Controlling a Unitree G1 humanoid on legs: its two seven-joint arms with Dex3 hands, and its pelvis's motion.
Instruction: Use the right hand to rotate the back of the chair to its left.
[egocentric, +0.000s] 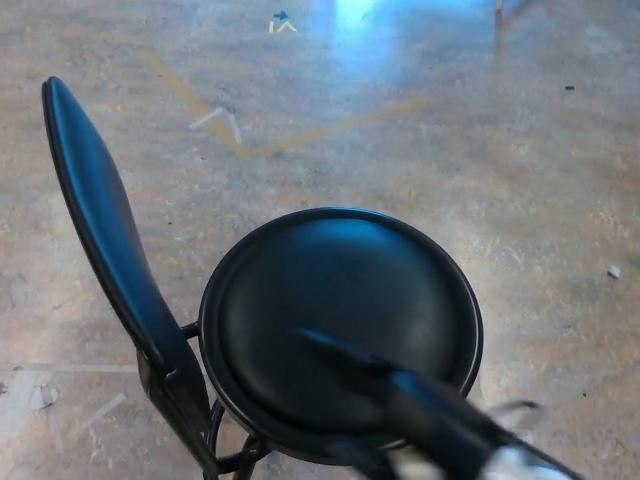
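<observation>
Looking down from the head view at a black chair w/ a round padded seat (345, 320) and a narrow curved backrest (100, 220). Robot's right hand (345, 358) comes in from the lower right, forearm blurred, and shows as a dark pointed shape lying over the near part of the seat. Too smeared to tell whether the fingers are apart or closed; nothing is visibly held. Left hand isn't in the picture.

Key relation: the backrest stands well to the left of the right hand, w/ part of the seat between them, so hand and backrest are apart, not touching. Backrest's long axis runs from its top edge, far up and left of the hand, down to its bracket (170, 385) at the seat's left rim, roughly level w/ the hand. It is seen nearly edge-on, tilted outward away from the seat.

Judgement: w/ the back already on the seat's left side, the turn looks about done, or close to it. If more rotation is needed, the right hand has to cross leftward over the seat to reach the backrest's lower part, the nearest bit. Only the right arm is in reach here.

Floor (480, 170) beyond is mottled brown concrete w/ tape marks (225, 125) far ahead and left of the hand, plus a bright reflection at the top.
</observation>
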